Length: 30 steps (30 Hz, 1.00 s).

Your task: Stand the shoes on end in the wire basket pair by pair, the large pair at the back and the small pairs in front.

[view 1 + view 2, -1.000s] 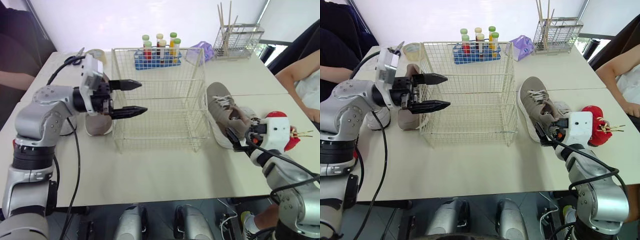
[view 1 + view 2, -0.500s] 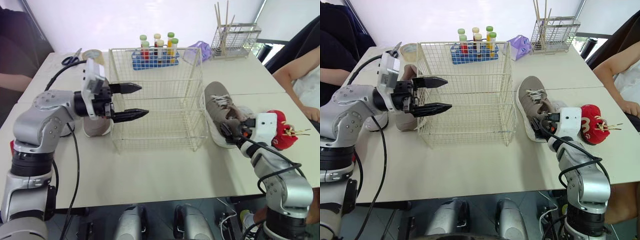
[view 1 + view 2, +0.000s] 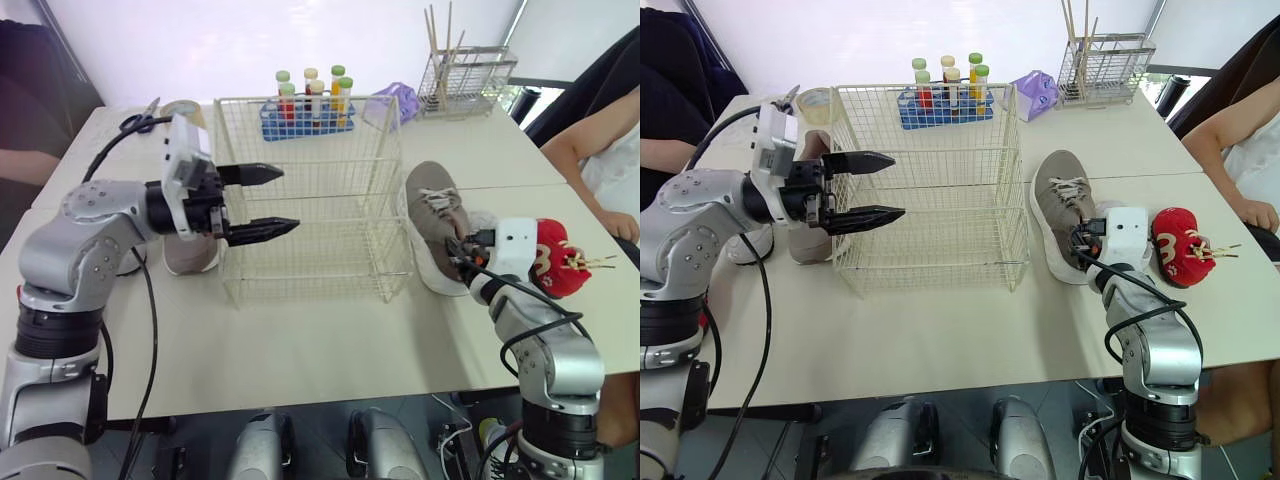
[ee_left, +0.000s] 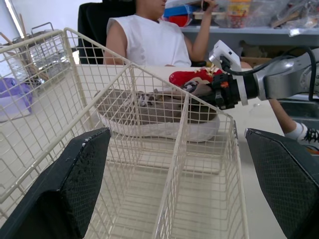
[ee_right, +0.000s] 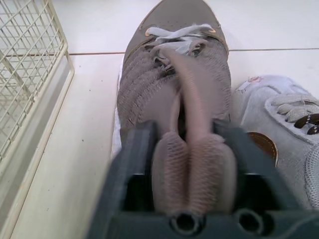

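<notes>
The right gripper (image 3: pixel 1082 240) is clenched on the heel of the taupe shoe (image 3: pixel 430 210). Its wrist view shows a dark finger (image 5: pixel 134 164) on each side of the padded heel collar, though the fingers themselves are blurred. The shoe lies sole-down on the surface (image 3: pixel 320 340), its toe pointing away from this gripper. Just beside the gripper, a pale grey shoe (image 5: pixel 279 112) touches the taupe one and is cut off at the picture's edge. From the head, the wrist block hides most of it. A small red shoe (image 3: pixel 1178 245) sits near the gripper on its outer side.

The left gripper (image 3: pixel 265 200) is released, its two fingers spread wide and level, pointing at the left wall of the wire basket (image 3: pixel 310 100). The fingertips overlap the wire, and whether they touch it cannot be told. Behind this gripper a beige shoe (image 3: pixel 808 240) lies close to the basket wall, its middle hidden by the gripper body. A white shoe (image 3: pixel 745 245) is mostly covered by the forearm.

The basket's top is open. A narrow strip of bare surface separates its right wall from the taupe shoe, and a wide bare stretch lies in front of it. Beyond it stand a test-tube rack (image 3: pixel 305 105) and a wire holder with sticks (image 3: pixel 465 75). A person's arm (image 3: pixel 590 150) reaches in past the right gripper.
</notes>
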Available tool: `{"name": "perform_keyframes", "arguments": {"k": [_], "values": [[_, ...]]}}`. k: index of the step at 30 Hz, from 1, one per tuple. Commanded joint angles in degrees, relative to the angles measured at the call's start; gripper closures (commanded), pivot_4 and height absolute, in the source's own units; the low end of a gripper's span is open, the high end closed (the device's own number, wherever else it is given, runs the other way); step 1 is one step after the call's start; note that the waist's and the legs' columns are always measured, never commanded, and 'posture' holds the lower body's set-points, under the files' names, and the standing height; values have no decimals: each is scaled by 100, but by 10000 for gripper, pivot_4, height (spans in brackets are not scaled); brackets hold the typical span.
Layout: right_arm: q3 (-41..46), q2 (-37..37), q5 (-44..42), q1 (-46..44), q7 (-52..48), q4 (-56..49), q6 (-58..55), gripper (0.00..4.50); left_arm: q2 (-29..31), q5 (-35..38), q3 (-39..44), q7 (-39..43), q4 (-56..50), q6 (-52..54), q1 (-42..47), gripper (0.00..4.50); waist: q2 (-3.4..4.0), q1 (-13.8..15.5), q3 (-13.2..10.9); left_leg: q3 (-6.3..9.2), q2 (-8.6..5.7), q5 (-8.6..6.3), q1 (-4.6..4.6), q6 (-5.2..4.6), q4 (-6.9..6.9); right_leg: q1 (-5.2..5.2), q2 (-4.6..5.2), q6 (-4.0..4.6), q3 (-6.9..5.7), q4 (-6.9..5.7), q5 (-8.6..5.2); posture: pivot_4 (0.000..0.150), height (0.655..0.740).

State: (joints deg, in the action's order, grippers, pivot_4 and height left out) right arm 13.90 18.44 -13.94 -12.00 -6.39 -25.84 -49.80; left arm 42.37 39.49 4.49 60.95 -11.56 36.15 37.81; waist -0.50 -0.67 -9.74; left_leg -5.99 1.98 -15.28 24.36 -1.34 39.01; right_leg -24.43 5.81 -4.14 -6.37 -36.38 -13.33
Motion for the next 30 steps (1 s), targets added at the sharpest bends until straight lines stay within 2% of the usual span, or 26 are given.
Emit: {"name": "perform_keyframes", "arguments": {"k": [1,9,20,25,30], "values": [[-74,-46,-11,141,-23,56,-83,42625,80,109,246,-46,-173,6,-3,0,0,3,0,0,0,0,0,0,0,0,0,0,0,0,0,1500,7400],[-19,106,29,42,-64,-331,145,43053,31,62,207,-50,-109,-25,74,0,2,2,-1,0,1,0,1,0,-1,-1,0,-1,0,1,-1,1500,7400],[942,1646,-453,-1451,-596,-680,-496,43053,-34,-16,136,72,128,-146,248,0,54,10,-47,-4,-3,0,6,0,-2,-8,2,-4,1,1,-2,1500,7400],[1037,2533,-728,-2061,-1247,-386,-496,43053,-124,-26,108,120,281,-179,408,0,54,7,-52,-7,-4,-1,6,-2,-3,-8,1,-6,1,3,-3,1500,7400],[900,3444,-1196,-2942,-2767,315,487,43053,-179,89,207,217,628,-77,697,0,69,7,-70,-13,-6,-4,7,-7,-1,-9,3,-6,4,3,-2,1500,7400]]}}
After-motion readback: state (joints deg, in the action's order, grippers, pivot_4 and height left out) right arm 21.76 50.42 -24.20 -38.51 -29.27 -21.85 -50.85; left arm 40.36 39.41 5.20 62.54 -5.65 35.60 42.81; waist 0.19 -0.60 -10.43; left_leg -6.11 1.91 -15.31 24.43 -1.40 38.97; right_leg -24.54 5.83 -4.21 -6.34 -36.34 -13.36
